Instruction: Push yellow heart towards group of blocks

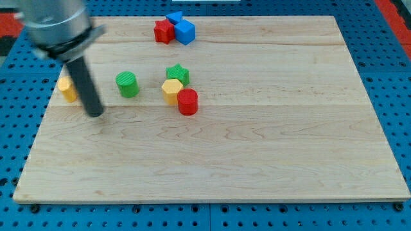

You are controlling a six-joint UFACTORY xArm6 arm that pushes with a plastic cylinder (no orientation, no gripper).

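Note:
The yellow heart (66,89) lies near the board's left edge, partly hidden behind the dark rod. My tip (95,113) rests on the board just to the lower right of the heart, close to it. A green cylinder (127,84) stands to the right of the heart. Further right a group sits together: a green star (178,74), a yellow hexagon (171,90) and a red cylinder (187,101).
At the view's top a red star (164,31), a blue cube (184,31) and another blue block (174,17) cluster together. The wooden board (257,141) lies on a blue pegboard surface.

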